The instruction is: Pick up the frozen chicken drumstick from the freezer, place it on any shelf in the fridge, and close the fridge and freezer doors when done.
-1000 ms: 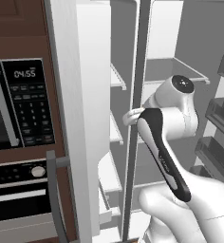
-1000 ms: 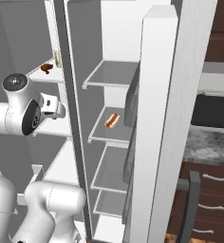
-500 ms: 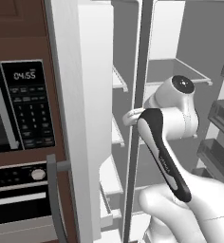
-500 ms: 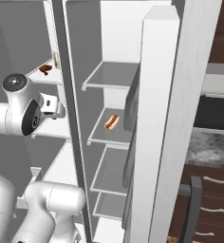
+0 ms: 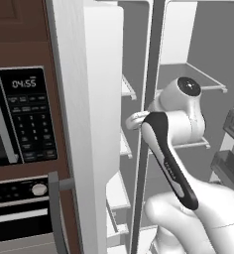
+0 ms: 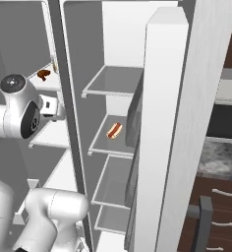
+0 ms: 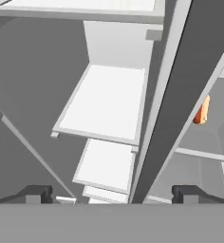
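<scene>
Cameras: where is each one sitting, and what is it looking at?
Left base view: behind the arm's left, facing the microwave and open freezer; arm at lower right.
Right base view: behind its right, facing the fridge shelves and hot dog; arm at lower left.
Hand view: on the hand, looking at freezer shelves; open pincer tips at the bottom.
Shared: both base views show the arm and centre divider.

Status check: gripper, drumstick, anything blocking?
Gripper open, empty. Chicken drumstick on upper freezer shelf, untouched. Centre divider dead ahead of the hand; both doors open.
</scene>
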You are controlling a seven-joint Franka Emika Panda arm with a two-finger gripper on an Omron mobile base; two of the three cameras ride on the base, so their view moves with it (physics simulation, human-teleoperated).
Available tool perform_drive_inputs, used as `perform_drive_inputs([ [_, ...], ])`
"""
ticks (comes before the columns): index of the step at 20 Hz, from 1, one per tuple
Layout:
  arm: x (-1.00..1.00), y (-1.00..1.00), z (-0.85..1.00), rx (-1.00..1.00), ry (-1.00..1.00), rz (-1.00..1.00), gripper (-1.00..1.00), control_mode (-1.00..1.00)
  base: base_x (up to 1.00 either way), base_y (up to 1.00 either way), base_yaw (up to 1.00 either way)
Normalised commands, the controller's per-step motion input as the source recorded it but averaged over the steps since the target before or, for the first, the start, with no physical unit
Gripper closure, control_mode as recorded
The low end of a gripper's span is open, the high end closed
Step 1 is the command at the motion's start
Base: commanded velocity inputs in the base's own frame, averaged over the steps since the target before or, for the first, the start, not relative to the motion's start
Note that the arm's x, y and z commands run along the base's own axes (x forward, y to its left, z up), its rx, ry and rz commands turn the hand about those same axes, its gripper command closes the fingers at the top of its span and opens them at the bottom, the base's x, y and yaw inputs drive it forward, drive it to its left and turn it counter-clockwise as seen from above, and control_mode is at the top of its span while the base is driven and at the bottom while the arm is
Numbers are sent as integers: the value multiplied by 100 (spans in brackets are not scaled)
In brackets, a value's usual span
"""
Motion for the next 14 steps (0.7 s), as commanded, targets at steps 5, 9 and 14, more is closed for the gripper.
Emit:
perform_drive_inputs([
  [5, 1, 7, 56, 0, -1, 1, -100, -100, 0, 0, 0],
  [9, 2, 0, 66, 0, 0, 5, -100, -100, 0, 0, 0],
  [14, 3, 15, 44, -7, 1, 11, -100, -100, 0, 0, 0],
])
